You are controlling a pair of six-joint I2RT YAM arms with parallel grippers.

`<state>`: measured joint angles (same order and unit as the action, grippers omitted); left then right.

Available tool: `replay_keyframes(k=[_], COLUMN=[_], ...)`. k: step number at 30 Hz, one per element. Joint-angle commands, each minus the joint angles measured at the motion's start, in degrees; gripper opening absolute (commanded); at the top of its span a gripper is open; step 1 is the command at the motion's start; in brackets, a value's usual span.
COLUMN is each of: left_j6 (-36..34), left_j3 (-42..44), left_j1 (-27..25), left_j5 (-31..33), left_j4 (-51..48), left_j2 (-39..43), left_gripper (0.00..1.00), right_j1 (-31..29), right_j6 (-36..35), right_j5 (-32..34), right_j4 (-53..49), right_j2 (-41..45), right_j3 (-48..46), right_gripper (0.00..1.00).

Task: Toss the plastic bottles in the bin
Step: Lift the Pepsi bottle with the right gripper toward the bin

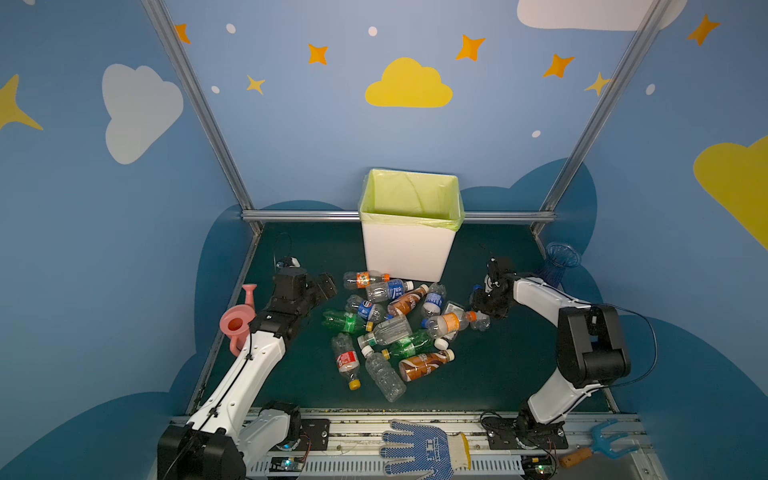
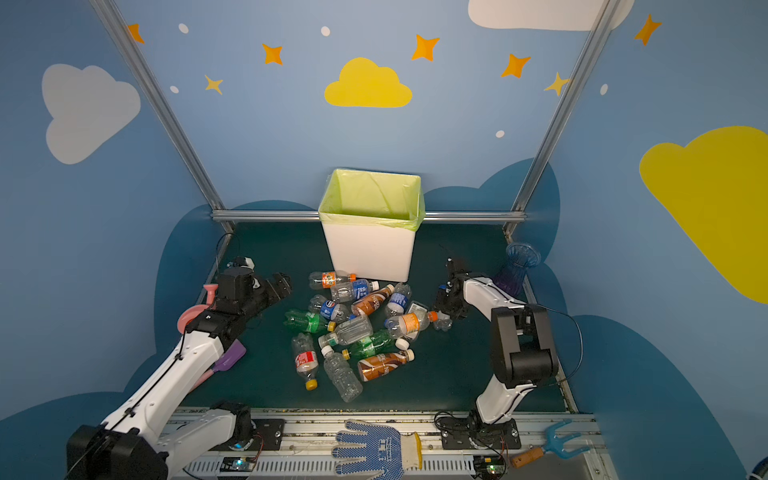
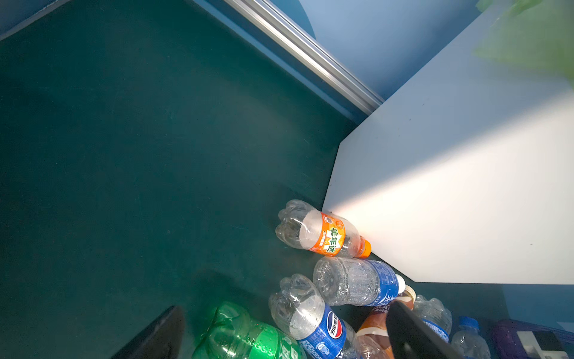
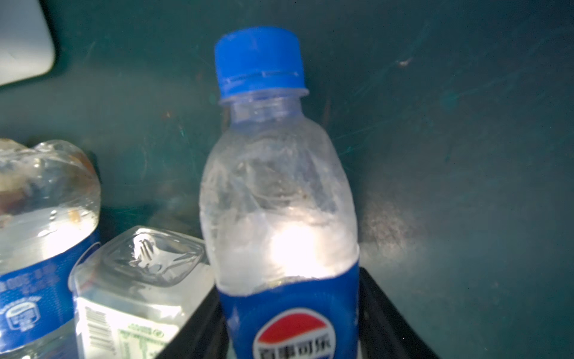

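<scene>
The dark green table point(image 1: 498, 365) fills the floor of both top views. The bin point(image 1: 405, 253), white with a yellow-green liner folded over its rim, stands upright at 12 o'clock on the table, against the back rail. The plastic bottles point(image 1: 392, 332) lie in a loose heap at the table's middle, at 6 o'clock from the bin, most on their sides and several overlapping. The left gripper point(image 1: 328, 286) hangs at 9 o'clock from the heap with its jaws spread wide and nothing between them. The right gripper point(image 1: 482, 301) sits at 3 o'clock from the heap, its jaws clenched against both sides of the label of a blue-capped bottle point(image 4: 279, 217). An orange-labelled bottle point(image 3: 323, 233) lies just beside the bin's foot. A blue-purple vase point(image 1: 557, 262) stands at 2 o'clock, and a pink watering can point(image 1: 239, 320) at 9 o'clock on the table's edge.
</scene>
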<state>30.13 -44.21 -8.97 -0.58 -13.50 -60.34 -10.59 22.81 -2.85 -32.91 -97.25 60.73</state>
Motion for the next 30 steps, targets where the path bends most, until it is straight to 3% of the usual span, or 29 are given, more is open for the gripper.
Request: replay_keyframes(k=[1,4,11,16,23,27,30], left_j6=[0.42,0.53,1.14,2.04,3.73,5.37,6.23], left_j3=[1.12,1.57,2.15,2.36,4.42,5.11,4.40], left_j1=[0.40,0.70,1.23,1.50,1.68,1.69,1.70], left_j5=[0.65,0.75,0.84,2.27,3.70,2.33,0.81], left_j4=[-0.53,-0.34,0.28,-0.36,1.12,2.42,1.82], left_j2=[-0.24,-0.27,-1.43,-2.31,-2.27,-3.61,-4.70], left_gripper=[1.00,1.00,1.00,1.00,1.00,1.00,1.00], right_j1=[0.21,0.63,1.09,2.86,3.51,2.91,-1.50], right_j6=[-0.49,-1.05,-3.37,-4.35,-1.24,4.41,7.26], right_j5=[0.69,1.91,2.89,4.70,8.51,1.87,-3.31], right_j4=[-0.93,-1.37,-3.07,-7.14,6.46,14.42,17.93], right_j2=[-1.00,-1.60,3.02,12.12,25.91,25.18,17.76], right_j3=[1.62,2.67,8.90,23.55,34.81,36.12,38.24], right_gripper=[0.49,0.41,0.36,0.36,0.41,0.42,0.43])
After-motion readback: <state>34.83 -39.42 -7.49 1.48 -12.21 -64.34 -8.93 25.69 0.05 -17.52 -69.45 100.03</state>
